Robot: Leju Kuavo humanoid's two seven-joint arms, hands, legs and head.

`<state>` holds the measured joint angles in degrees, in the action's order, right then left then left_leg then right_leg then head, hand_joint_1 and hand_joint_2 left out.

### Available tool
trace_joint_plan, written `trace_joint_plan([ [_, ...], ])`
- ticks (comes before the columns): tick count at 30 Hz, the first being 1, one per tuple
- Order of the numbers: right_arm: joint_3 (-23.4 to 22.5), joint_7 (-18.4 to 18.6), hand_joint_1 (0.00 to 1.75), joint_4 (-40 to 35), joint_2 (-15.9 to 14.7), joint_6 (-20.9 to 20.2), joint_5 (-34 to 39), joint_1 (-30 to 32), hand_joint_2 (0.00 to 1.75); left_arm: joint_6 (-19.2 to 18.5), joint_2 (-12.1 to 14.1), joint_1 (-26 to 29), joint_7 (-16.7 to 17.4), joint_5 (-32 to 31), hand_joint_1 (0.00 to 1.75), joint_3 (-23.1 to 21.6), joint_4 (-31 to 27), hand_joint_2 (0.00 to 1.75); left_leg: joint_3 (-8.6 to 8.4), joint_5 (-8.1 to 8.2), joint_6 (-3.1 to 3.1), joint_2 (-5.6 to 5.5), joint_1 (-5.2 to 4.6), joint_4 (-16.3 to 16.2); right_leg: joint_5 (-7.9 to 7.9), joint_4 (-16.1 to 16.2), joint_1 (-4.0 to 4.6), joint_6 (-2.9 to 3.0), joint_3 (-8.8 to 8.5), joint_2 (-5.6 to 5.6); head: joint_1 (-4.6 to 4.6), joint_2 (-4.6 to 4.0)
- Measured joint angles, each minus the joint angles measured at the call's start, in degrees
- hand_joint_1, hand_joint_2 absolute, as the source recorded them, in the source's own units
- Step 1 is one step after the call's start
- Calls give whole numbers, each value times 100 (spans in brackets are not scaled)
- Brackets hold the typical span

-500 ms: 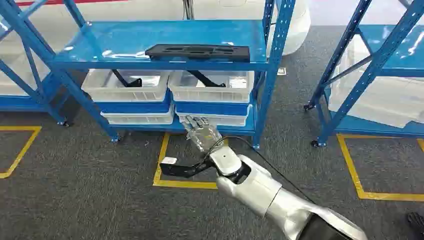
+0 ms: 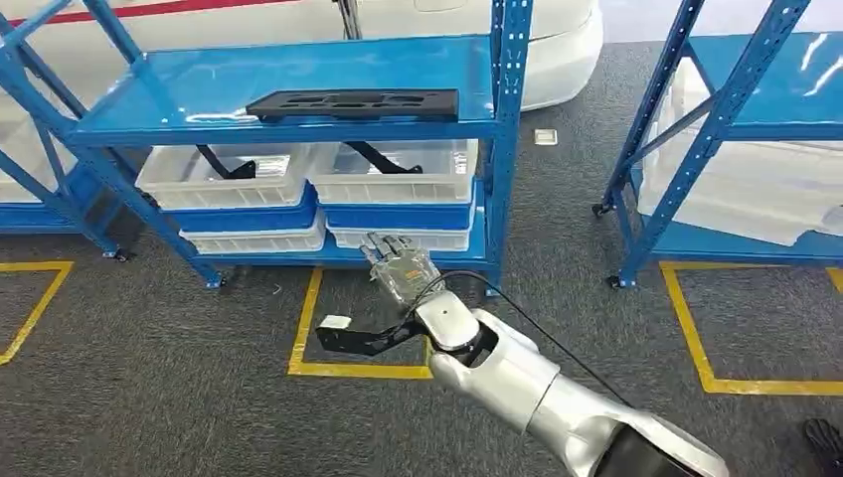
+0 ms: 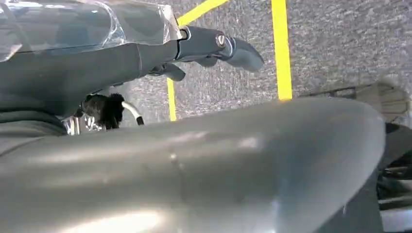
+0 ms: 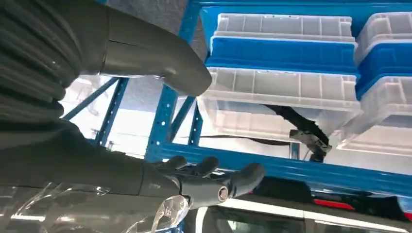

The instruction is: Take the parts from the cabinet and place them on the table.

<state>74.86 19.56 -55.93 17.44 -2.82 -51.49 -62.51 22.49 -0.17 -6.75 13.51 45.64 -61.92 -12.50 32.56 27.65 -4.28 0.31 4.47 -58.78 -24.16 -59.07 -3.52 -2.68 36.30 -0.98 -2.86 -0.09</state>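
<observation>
Right hand (image 2: 401, 268) low over the floor (image 2: 149, 368), wrapped in clear film, stretched out just short of the rack's (image 2: 505, 149) bottom shelf. In the right wrist view, thumb (image 4: 160, 68) and fingers (image 4: 209, 182) spread wide apart, with nothing between them. Just beyond the fingertips, 2 stacks of bins side by side. Uppermost in each stack, a clear bin: left bin (image 2: 224, 179) and right bin (image 2: 393, 174), each with a black part, one (image 2: 227, 164) further left of the hand, the other (image 2: 373, 156) straight ahead of it and higher. Seen from the wrist as a dark bar (image 4: 301, 126) through a clear bin wall, apart from the fingers. Higher again above the hand, on the top shelf, a long flat part (image 2: 353, 103) lying near the front edge, untouched. Beside the right wrist, on its left, a black piece (image 2: 363, 338) with a white tag; cannot tell whether held or fixed to the arm. Under the hand, yellow tape (image 2: 303, 328) marking a square on the grey floor. Left hand (image 3: 145, 145) over the same kind of floor and tape, its fingers (image 3: 214, 46) straight and clear of the thumb, holding nothing.
</observation>
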Motion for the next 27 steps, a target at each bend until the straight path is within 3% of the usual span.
trace_joint_plan([
  [2, 0, 2, 0, 0, 4, 0, 0, -9, 175, -2, -2, -3, 0, 2, 0, -2, 0, 0, 562, 417, 96, -2, -104, -1111, -103, 15, 57, 101, -8, -35, -2, 2],
  [3, 0, 0, 0, 0, 2, -2, 2, 7, 175, 0, -4, 5, 0, 4, 0, -2, 0, 0, 815, 508, 148, -3, -140, -1563, -136, 15, 91, 131, -37, -30, -2, 0],
  [4, 0, 0, 0, 0, 2, -2, 2, 21, 175, 0, -7, 13, -2, 11, 0, -2, 0, 0, 938, 466, 207, -2, -182, -1712, -165, 15, 133, 154, -85, -24, -2, 0],
  [5, 0, 0, 0, 0, 4, 0, 2, 26, 175, 0, -7, 25, -2, 11, 0, -2, 0, 0, 899, 309, 284, -2, -229, -1556, -197, 15, 170, 165, -143, -17, -2, 0],
  [6, 0, -4, 0, 0, 11, 0, 2, 20, 175, 2, -7, 31, -2, 13, 0, -2, 0, 0, 732, 49, 385, -6, -289, -1162, -231, 16, 209, 172, -212, -17, -2, 0],
  [7, 0, -4, 0, 0, 19, 0, 2, 7, 175, 4, -7, 31, -4, 11, 0, -2, 0, 0, 520, -236, 506, -7, -359, -643, -265, 20, 238, 182, -282, -15, -2, 0],
  [8, 0, -4, 0, 0, 24, 0, 2, -6, 175, 11, 4, 31, -4, 13, 0, -2, 2, 0, 319, -500, 685, -3, -455, -124, -301, 39, 229, 195, -335, -10, -2, 0],
  [9, 0, -4, 0, 0, 15, 0, 2, -22, 175, 15, 35, 30, -4, 15, 0, -2, 13, 0, 241, -436, 796, 9, -545, 125, -346, 35, 281, 150, -383, -9, 0, 0],
  [11, 0, -4, 0, -2, 22, 4, 2, -24, 175, 22, 22, 16, -7, 20, 0, -2, 13, 0, 152, -346, 761, 31, -567, 260, -384, 177, 257, 83, -479, -8, -7, 0],
  [12, 0, -4, 0, 0, 22, 4, 2, -7, 175, 26, 20, 25, -7, 26, 0, -2, 13, 0, 82, -345, 765, 25, -563, 365, -248, 54, 264, 52, -494, 13, -2, 2],
  [13, 0, -7, 0, -4, 28, 11, 2, -27, 175, 26, 15, 28, -9, 26, 0, -2, 15, 0, -44, -322, 791, 2, -534, 425, -248, 61, 271, 26, -555, 17, -4, 2],
  [14, -2, 0, 0, -9, 42, 18, 2, -25, 175, 24, 13, 47, -11, 26, 0, 0, 13, 0, -190, -339, 779, -13, -497, 498, -285, -89, 261, 22, -488, 34, 2, 2],
  [16, -2, -15, 0, -13, 50, 33, 2, -36, 175, 26, 13, 31, -22, 20, 0, 0, 15, 0, -359, -247, 827, -8, -484, 518, -292, -788, 270, -9, -21, 38, 2, 2],
  [18, -2, -11, 0, -13, 42, 33, 4, -18, 175, 4, 7, 40, -26, 9, 0, -2, 15, 0, -530, -84, 811, -27, -472, 521, -582, -1359, 265, -51, 503, 41, 2, 2],
  [20, -2, -4, 0, -13, 28, 33, 4, -9, 175, 2, -7, 80, -26, -7, 0, -2, 15, 0, -777, 118, 774, -61, -444, 522, -922, -1289, 264, -95, 784, 44, 2, 2],
  [21, -2, -4, 0, -13, 26, 33, 4, -11, 175, 0, -11, 98, -26, -9, 0, -2, 15, 0, -935, 248, 743, -72, -423, 521, -910, -979, 263, -112, 801, 50, 2, 2],
  [22, -2, -4, 0, -13, 24, 33, 4, -10, 175, 0, -13, 108, -26, -11, 0, -2, 15, 0, -1082, 377, 711, -75, -405, 522, -670, -597, 257, -117, 776, 69, 2, 2],
  [23, -2, -4, 0, -13, 15, 33, 4, -10, 175, 2, -13, 112, -26, -22, 0, -2, 15, 0, -1210, 511, 683, -76, -395, 523, -115, -192, 242, -129, 740, 104, 2, 2],
  [24, 2, -2, 0, -9, -15, 28, 4, 0, 175, 0, -11, 108, -28, -24, 0, -2, 18, 0, -1316, 660, 638, -75, -431, 507, 846, 116, 239, -107, 711, 191, 2, -2],
  [25, 2, -2, 0, -13, -26, 33, 9, -16, 175, 0, -13, 112, -31, -24, 0, -2, 17, 0, -1372, 753, 607, -74, -421, 554, 609, 15, 270, 19, 692, 198, 7, 0],
  [26, -18, 4, 0, -55, 57, 50, 13, -52, 175, -2, -18, 78, -37, -24, 0, -7, 17, 0, -1480, 823, 542, -53, -446, 653, 578, -31, 322, 81, 671, 137, -24, 2],
  [27, -26, 13, 0, -79, 83, 50, 15, -83, 175, 0, -15, 55, -46, -26, 0, -7, 17, 0, -1580, 761, 508, -51, -413, 681, 461, -25, 282, 151, 620, 129, -2, -2],
])
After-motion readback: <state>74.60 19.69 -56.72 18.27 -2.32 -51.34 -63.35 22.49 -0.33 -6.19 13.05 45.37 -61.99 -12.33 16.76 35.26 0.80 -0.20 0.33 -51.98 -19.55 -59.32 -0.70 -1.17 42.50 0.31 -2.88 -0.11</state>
